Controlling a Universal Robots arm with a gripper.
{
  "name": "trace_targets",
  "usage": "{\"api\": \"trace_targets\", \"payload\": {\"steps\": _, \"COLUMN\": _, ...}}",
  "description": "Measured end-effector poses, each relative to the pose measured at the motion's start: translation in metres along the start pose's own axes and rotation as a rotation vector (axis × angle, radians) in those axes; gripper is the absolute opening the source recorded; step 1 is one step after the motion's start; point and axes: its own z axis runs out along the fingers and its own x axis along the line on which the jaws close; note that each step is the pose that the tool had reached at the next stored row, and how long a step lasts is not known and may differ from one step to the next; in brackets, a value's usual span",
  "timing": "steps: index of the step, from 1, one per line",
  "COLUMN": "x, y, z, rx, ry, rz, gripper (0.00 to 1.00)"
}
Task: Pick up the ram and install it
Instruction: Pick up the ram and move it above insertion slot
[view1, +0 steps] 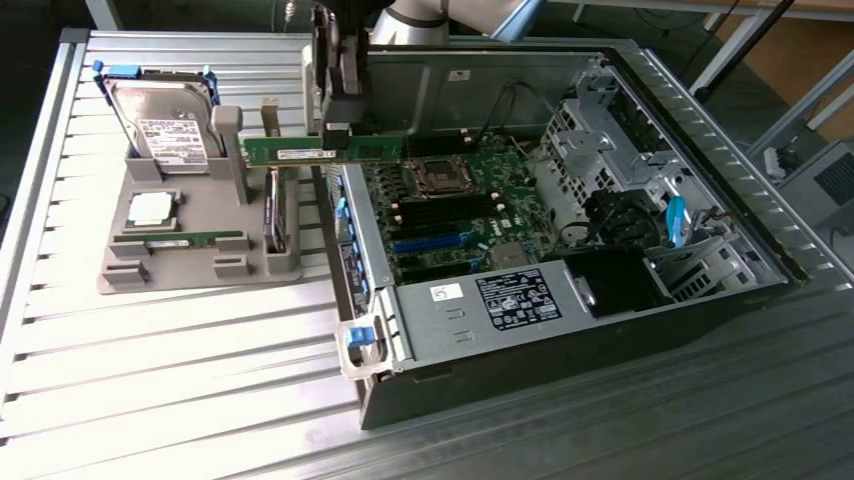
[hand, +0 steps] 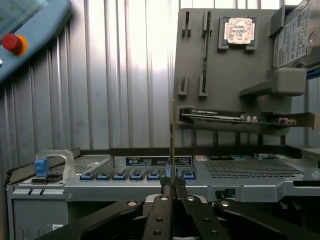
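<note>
Surface: ribbed metal table (view1: 160, 380).
Pincer: gripper (view1: 334, 132) clenched on the ram (view1: 287, 152) near its middle.
Ram: airborne over the computer case (view1: 534, 385) side wall, standing on edge, long axis 9 to 3 o'clock in the exterior view.
Around: gray holder (view1: 200, 220) with hard drive (view1: 167, 115) at its 9 o'clock; motherboard (view1: 494, 200) at 4 o'clock.

The room is bright with cool light, and the ribbed metal surface (view1: 160, 380) burns white along the exterior view's left. Inside the computer case (view1: 427, 80) it is dimmer, with one bay nearly black. From the wrist, a glare band washes out the surface. The pincer (hand: 171, 192) stands dark against it, the ram (hand: 171, 145) a thin pale edge.
</note>
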Motion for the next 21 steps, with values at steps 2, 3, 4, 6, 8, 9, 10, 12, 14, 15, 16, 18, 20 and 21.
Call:
{"api": "trace_targets", "payload": {"steps": 2, "x": 0.000, "y": -0.0019, "z": -0.0001, "rx": -0.0001, "ry": 0.0012, "rz": 0.000, "gripper": 0.11}}
{"api": "trace_targets", "payload": {"steps": 3, "x": 0.000, "y": -0.0028, "z": -0.0001, "rx": -0.0003, "ry": 0.0018, "rz": 0.000, "gripper": 0.11}}
{"api": "trace_targets", "payload": {"steps": 4, "x": 0.000, "y": -0.0035, "z": -0.0001, "rx": -0.0004, "ry": 0.0024, "rz": 0.000, "gripper": 0.11}}
{"api": "trace_targets", "payload": {"steps": 6, "x": 0.000, "y": -0.0056, "z": -0.0002, "rx": -0.0005, "ry": 0.0036, "rz": 0.000, "gripper": 0.11}}
{"api": "trace_targets", "payload": {"steps": 8, "x": 0.000, "y": -0.0078, "z": -0.0003, "rx": -0.0007, "ry": 0.0051, "rz": 0.000, "gripper": 0.11}}
{"api": "trace_targets", "payload": {"steps": 9, "x": 0.000, "y": -0.0088, "z": -0.0003, "rx": -0.0008, "ry": 0.0057, "rz": 0.000, "gripper": 0.11}}
{"api": "trace_targets", "payload": {"steps": 10, "x": 0.000, "y": -0.0101, "z": -0.0003, "rx": -0.0008, "ry": 0.0063, "rz": 0.000, "gripper": 0.11}}
{"api": "trace_targets", "payload": {"steps": 12, "x": 0.000, "y": -0.0133, "z": -0.0004, "rx": -0.0012, "ry": 0.0082, "rz": 0.000, "gripper": 0.11}}
{"api": "trace_targets", "payload": {"steps": 14, "x": 0.000, "y": -0.0158, "z": -0.0005, "rx": -0.0015, "ry": 0.0093, "rz": 0.000, "gripper": 0.11}}
{"api": "trace_targets", "payload": {"steps": 15, "x": -0.001, "y": -0.0232, "z": -0.0007, "rx": -0.0025, "ry": 0.0133, "rz": 0.000, "gripper": 0.11}}
{"api": "trace_targets", "payload": {"steps": 16, "x": -0.001, "y": -0.0243, "z": -0.0007, "rx": -0.0026, "ry": 0.0137, "rz": 0.000, "gripper": 0.11}}
{"api": "trace_targets", "payload": {"steps": 18, "x": -0.001, "y": -0.0258, "z": -0.0008, "rx": -0.0029, "ry": 0.0146, "rz": 0.000, "gripper": 0.11}}
{"api": "trace_targets", "payload": {"steps": 20, "x": -0.001, "y": -0.0268, "z": -0.0008, "rx": -0.0030, "ry": 0.0151, "rz": 0.000, "gripper": 0.11}}
{"api": "trace_targets", "payload": {"steps": 21, "x": -0.001, "y": -0.0273, "z": -0.0009, "rx": -0.0031, "ry": 0.0154, "rz": 0.000, "gripper": 0.11}}
